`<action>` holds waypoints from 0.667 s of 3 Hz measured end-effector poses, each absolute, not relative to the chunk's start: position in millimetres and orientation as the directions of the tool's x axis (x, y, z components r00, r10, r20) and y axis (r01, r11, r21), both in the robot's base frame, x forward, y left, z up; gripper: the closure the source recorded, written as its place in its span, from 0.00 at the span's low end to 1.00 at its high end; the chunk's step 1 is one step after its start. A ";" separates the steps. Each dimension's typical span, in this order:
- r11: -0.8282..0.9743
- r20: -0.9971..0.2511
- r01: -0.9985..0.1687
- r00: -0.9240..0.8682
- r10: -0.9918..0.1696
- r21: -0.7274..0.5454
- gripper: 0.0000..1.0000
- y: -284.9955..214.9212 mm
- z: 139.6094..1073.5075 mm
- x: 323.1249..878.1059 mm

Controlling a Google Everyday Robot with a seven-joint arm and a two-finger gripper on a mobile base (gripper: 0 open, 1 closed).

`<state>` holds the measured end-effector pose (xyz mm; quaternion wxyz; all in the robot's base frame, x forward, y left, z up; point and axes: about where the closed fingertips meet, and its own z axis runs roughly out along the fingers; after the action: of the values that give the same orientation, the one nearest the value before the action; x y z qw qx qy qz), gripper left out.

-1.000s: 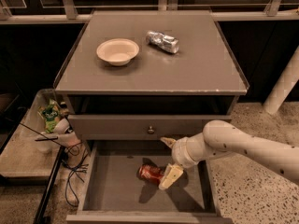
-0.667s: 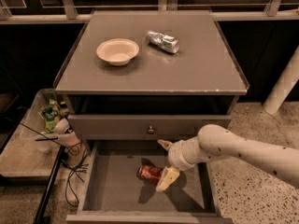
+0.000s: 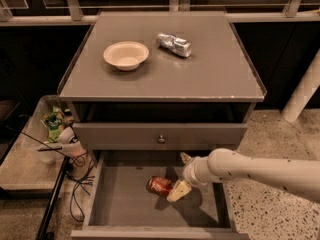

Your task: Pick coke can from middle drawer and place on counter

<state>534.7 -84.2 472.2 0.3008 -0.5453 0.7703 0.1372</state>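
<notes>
The coke can (image 3: 160,185) lies on its side on the floor of the open middle drawer (image 3: 122,204), near its centre. My gripper (image 3: 181,175) reaches in from the right on a white arm and sits just to the right of the can. It is open: one pale finger (image 3: 179,190) is down beside the can's right end and the other (image 3: 186,158) points toward the back of the drawer. The can is not held. The counter (image 3: 210,79) is the grey top of the cabinet above.
On the counter stand a cream bowl (image 3: 126,55) and a silver foil-coloured can (image 3: 174,44) lying on its side. A closed drawer front with a small knob (image 3: 161,139) sits above the open drawer. A low side table (image 3: 25,169) with clutter and cables is at the left.
The arm has shifted slightly left and lower into the drawer, bringing the gripper a little closer to the can. The can has not moved.
</notes>
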 end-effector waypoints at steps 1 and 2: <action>0.492 -0.629 -0.858 -0.302 -0.716 -0.149 0.00 -97.5 444.4 573.6; 0.555 -0.649 -0.821 -0.351 -0.674 -0.132 0.00 -101.4 414.1 598.4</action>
<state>598.4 -101.4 414.1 0.3371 -0.4590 0.8148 0.1090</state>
